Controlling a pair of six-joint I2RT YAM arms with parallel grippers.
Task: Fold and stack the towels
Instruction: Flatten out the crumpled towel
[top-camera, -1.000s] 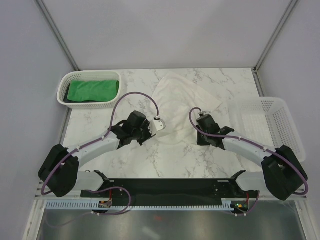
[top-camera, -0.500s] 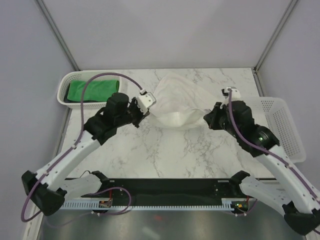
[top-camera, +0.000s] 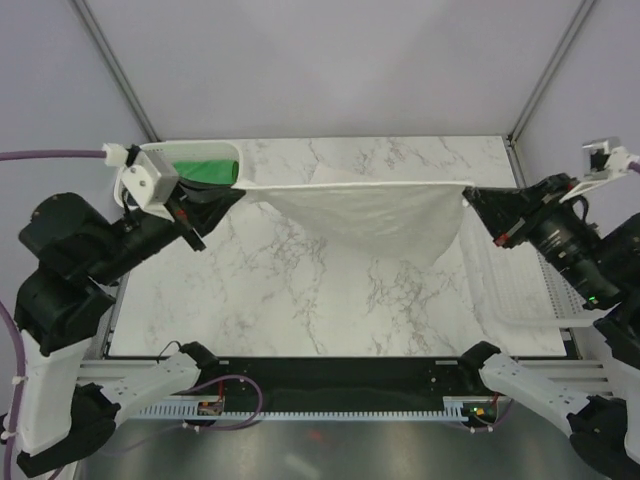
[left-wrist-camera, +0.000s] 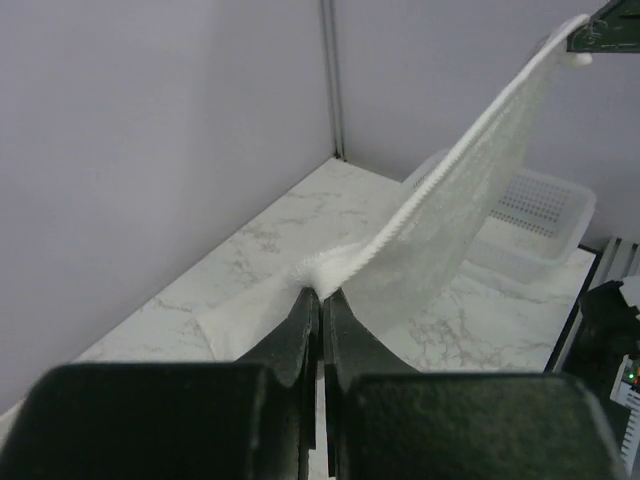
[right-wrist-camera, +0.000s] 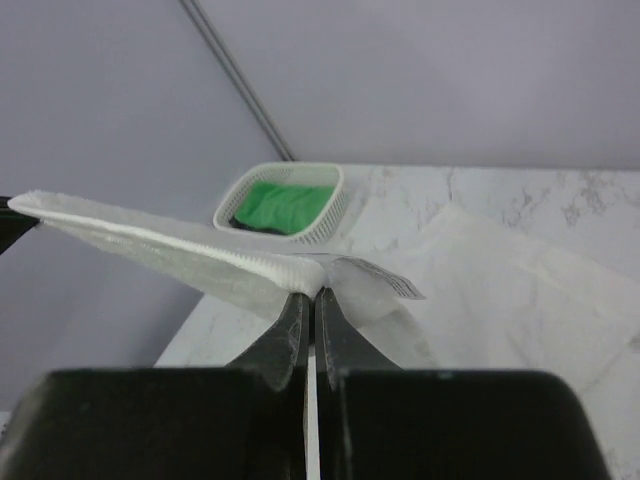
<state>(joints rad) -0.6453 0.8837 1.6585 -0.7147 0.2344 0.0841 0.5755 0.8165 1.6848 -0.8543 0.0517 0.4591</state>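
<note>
At the far left corner of the table (top-camera: 300, 300): left basket (top-camera: 210, 146), white mesh, holding a folded green towel (top-camera: 200, 170); the left wrist partly hides it.

Just right of that basket, raised off the surface: left gripper (top-camera: 238, 192), jaws pressed together on one upper corner of the white towel (top-camera: 370, 215); the wrist view confirms the pinch (left-wrist-camera: 320, 295).

Centre, in the air: the white towel, the item in hand. Its long axis runs left to right between the two grippers. The top edge is taut and about level, and the body sags beneath, deepest toward the right. Whether the lower hem touches the marble cannot be told.

Right end of the edge: right gripper (top-camera: 468, 192), jaws closed on the opposite corner (right-wrist-camera: 312, 295). Neither arm is nearer; each has its own corner.

Right margin: right basket (top-camera: 530, 290), empty, near the right gripper.

Room, as judged: bare marble lies below and nearer the bases, enough to lay the cloth flat. The baskets bound both sides, and the right rim may snag the hem.
</note>
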